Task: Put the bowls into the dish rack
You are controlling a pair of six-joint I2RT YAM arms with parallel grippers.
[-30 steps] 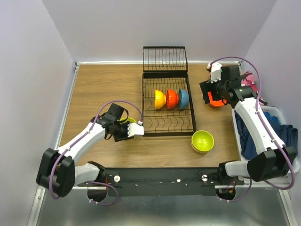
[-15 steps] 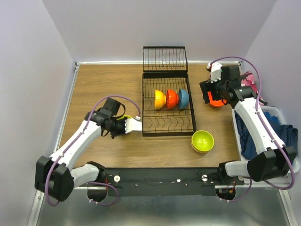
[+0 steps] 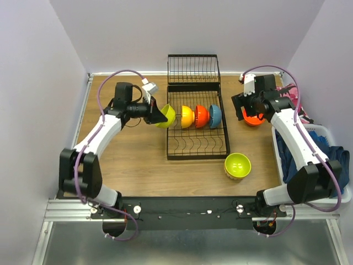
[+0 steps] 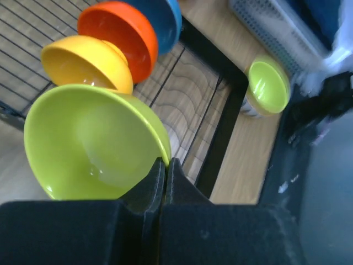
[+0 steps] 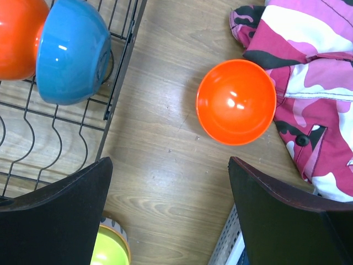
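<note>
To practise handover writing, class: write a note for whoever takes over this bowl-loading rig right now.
Left gripper: shut on the rim of a green bowl, at the rack's left edge.
Right gripper: open, above the loose orange bowl on the table.
Done: yellow bowl, middle orange bowl, blue bowl racked.
Left: seat the held bowl; load the loose orange bowl and second green bowl.

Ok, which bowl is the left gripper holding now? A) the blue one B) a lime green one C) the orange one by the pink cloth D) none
B: the left gripper is shut on the rim of a lime green bowl, held beside the yellow bowl in the dish rack.
</note>
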